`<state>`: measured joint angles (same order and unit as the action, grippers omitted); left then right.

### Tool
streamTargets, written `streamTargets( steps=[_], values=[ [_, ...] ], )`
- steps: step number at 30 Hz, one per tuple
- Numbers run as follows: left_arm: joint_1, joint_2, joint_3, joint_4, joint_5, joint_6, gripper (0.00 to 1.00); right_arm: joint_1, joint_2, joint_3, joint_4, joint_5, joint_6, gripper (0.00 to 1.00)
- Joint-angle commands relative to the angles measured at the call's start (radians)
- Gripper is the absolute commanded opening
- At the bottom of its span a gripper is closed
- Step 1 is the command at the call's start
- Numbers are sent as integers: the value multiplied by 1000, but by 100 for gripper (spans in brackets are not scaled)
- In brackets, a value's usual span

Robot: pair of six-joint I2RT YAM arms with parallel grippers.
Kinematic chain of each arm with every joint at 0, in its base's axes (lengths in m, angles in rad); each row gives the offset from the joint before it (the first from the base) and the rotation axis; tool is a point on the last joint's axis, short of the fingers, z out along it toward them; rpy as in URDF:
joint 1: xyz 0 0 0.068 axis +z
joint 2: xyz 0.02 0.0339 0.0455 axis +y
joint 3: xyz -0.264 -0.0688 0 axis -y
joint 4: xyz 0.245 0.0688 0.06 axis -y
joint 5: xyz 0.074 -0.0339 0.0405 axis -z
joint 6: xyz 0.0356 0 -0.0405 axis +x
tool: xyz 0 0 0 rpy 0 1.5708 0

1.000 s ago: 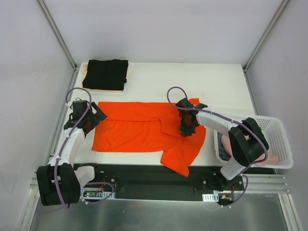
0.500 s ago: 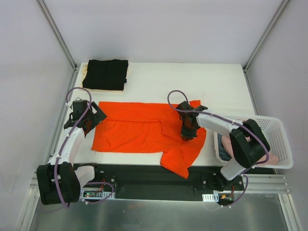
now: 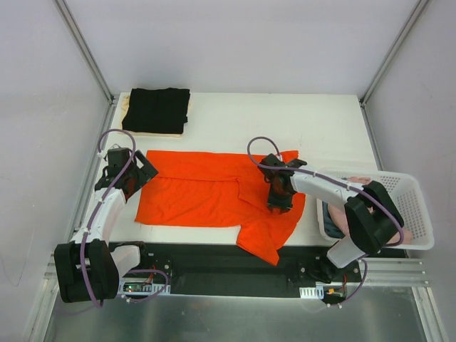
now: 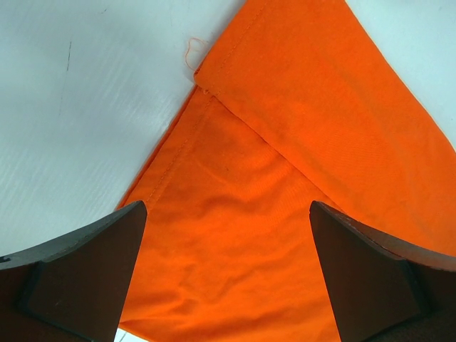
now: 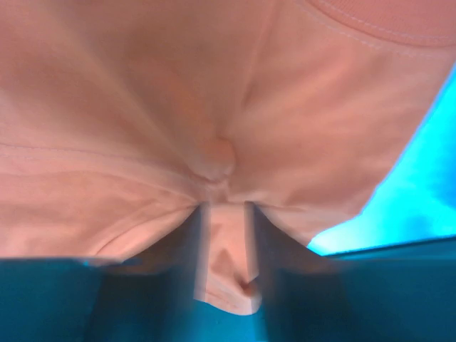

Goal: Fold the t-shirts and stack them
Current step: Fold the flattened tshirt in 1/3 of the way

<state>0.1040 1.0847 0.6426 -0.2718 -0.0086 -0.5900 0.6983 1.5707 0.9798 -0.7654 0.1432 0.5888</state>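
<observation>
A bright orange-red t-shirt (image 3: 199, 192) lies spread across the table's front, one sleeve hanging toward the near edge. My right gripper (image 3: 278, 198) is low on the shirt's right part. In the right wrist view its fingers (image 5: 192, 235) are opening around a puckered fold of the cloth (image 5: 214, 107), which looks pale in that view; the right gripper (image 5: 226, 208) is letting it go. My left gripper (image 3: 139, 174) hovers open over the shirt's left hem corner (image 4: 214, 107), nothing between its fingers (image 4: 92, 256). A folded black t-shirt (image 3: 157, 109) sits at the far left on a cream one (image 3: 153, 134).
A white lattice basket (image 3: 413, 206) stands at the right edge, with pink cloth (image 3: 342, 217) and dark blue cloth (image 3: 326, 210) inside. Metal frame posts rise at the table's far corners. White table (image 3: 285, 121) lies behind the shirt.
My right gripper has moved toward the near edge with the shirt's cloth, and the far right sleeve has shifted with it. The left arm has not moved.
</observation>
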Motion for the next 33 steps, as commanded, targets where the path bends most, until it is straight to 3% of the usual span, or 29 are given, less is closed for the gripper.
streamTargets(
  steps=[1,2,3,6,11,16,19,24,33],
  values=[
    [-9,-8,32,-3,7,7,99,21,-113,52,-118,116,3,52],
    [-7,-6,35,-3,30,7,99,20,-124,68,-124,157,-10,65],
    [-7,3,40,-1,33,2,99,15,-136,83,-139,185,-15,86],
    [-9,53,71,12,116,-33,99,-14,-158,112,-86,297,-58,97],
    [-35,179,169,58,168,-53,99,-144,-98,210,180,75,-304,97],
    [-53,391,288,89,220,-15,99,-212,109,385,322,-34,-382,97],
    [-56,512,396,92,256,-13,99,-261,218,479,325,-100,-382,97],
    [-56,658,465,92,260,-36,99,-332,325,479,336,-119,-333,97],
    [-46,728,451,63,219,-39,99,-494,453,445,337,-249,-221,97]
  ],
)
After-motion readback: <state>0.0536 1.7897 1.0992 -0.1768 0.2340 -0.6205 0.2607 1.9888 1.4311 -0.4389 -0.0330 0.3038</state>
